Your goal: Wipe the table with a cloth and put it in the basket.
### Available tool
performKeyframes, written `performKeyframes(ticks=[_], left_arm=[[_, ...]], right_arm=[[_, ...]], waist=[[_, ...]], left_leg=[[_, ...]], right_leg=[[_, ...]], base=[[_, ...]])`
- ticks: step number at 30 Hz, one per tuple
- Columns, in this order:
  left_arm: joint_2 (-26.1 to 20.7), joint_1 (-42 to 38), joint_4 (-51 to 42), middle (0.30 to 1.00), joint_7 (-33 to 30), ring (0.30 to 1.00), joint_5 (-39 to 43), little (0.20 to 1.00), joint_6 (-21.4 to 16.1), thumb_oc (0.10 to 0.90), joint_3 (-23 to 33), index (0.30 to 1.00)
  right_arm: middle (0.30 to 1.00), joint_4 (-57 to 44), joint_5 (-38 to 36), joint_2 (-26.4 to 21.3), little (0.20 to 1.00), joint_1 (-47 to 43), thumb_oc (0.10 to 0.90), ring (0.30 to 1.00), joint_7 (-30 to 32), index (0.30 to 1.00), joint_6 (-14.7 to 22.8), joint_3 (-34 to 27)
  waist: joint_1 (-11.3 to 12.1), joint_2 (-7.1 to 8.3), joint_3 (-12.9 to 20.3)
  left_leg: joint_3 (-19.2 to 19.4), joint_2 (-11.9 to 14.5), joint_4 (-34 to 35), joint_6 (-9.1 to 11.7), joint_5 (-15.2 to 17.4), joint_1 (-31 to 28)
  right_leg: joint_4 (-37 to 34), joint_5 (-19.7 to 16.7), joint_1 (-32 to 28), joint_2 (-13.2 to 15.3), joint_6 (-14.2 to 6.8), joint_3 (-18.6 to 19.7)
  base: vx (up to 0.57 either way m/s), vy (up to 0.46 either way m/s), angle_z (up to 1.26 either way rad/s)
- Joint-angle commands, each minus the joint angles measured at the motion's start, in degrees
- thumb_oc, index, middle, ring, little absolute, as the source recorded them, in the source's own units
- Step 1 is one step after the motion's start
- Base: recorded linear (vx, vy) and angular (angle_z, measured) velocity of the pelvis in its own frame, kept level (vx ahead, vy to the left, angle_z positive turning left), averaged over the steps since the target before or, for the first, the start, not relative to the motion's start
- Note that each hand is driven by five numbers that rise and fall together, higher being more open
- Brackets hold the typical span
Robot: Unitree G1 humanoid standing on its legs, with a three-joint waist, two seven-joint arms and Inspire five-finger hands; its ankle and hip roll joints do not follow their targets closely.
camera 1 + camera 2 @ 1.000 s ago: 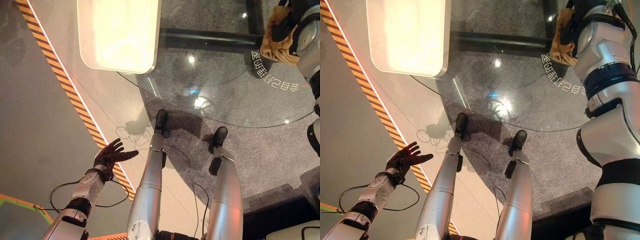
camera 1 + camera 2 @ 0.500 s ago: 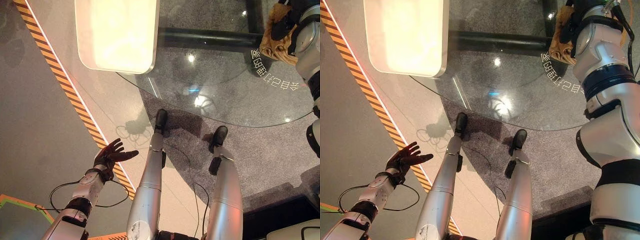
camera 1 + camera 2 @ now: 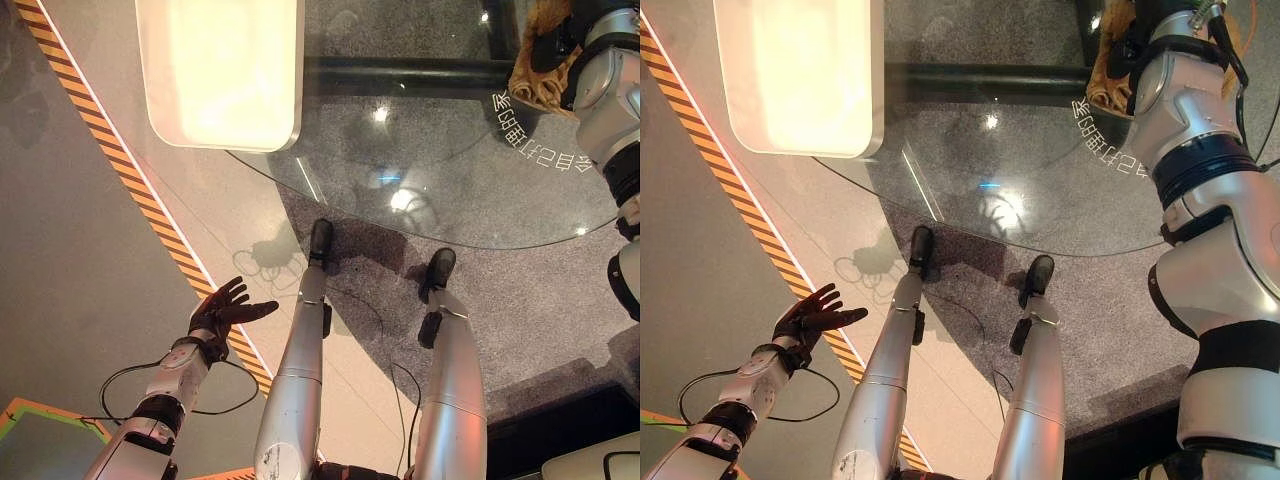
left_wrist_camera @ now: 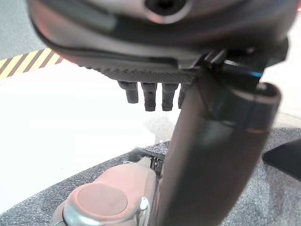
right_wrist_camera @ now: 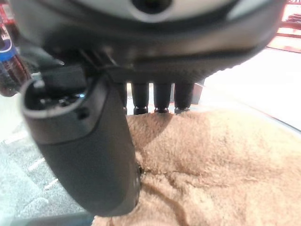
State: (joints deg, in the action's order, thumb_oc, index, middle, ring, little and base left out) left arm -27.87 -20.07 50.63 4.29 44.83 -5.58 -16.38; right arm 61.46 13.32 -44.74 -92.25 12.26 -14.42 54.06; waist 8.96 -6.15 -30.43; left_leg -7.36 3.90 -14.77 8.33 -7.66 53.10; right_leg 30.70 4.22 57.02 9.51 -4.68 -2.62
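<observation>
1. Tan fuzzy cloth (image 3: 540,75) lies on the round glass table (image 3: 470,190) under the right hand (image 3: 552,45); not yet grasped, basket step remains.
2. Left hand (image 3: 810,318) hangs spread, empty.
3. Right wrist view: straight fingers (image 5: 160,100) at the top of the rumpled cloth.

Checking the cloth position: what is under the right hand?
A tan cloth lies under the right hand, on the glass table. The table surface beneath the cloth is covered.
</observation>
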Motion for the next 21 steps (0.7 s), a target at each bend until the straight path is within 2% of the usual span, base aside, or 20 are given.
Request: performKeyframes(ticks=[1, 8, 21], left_arm=[[0.5, 1.6, 1.8, 0.9, -1.0, 0.9, 1.1, 0.9, -1.5, 0.8, -1.4, 0.9], [1.9, 1.6, 1.4, 0.9, -1.4, 0.9, 0.7, 0.9, -1.9, 0.8, -1.9, 0.9], [3.0, 2.8, -0.1, 0.9, -2.3, 0.9, -0.7, 0.9, -2.3, 0.8, -2.1, 0.9]], right_arm=[[0.3, -4.3, -2.1, 2.4, 0.2, -1.2, 0.1, 0.3, 4.3, 0.3, 0.8, -0.2], [0.3, -6.5, -2.0, 6.6, 0.2, -1.7, 0.1, 0.3, 4.1, 0.3, 0.6, -0.5], [0.3, -12.3, 0.6, 11.1, 0.2, -1.7, 0.1, 0.3, 2.1, 0.3, -0.6, 0.9]], waist=[[0.5, -2.04, 0.6], [1.5, -2.63, 0.6], [2.9, -2.78, 0.6]], left_leg=[[3.3, -5.6, -0.8, -5.5, 3.2, -0.1], [3.0, -6.0, -0.4, -5.5, 2.9, -0.1], [2.4, -6.5, -0.6, -5.8, 2.8, 0.2]], right_leg=[[-7.1, -1.7, -2.8, -4.1, 2.6, -7.0], [-7.1, -1.5, -3.0, -4.0, 2.7, -7.4], [-6.7, -1.2, -2.9, -3.8, 2.8, -8.1]], base=[[0.01, 0.04, -0.02], [0.0, 0.01, 0.0], [0.0, 0.0, 0.0]])
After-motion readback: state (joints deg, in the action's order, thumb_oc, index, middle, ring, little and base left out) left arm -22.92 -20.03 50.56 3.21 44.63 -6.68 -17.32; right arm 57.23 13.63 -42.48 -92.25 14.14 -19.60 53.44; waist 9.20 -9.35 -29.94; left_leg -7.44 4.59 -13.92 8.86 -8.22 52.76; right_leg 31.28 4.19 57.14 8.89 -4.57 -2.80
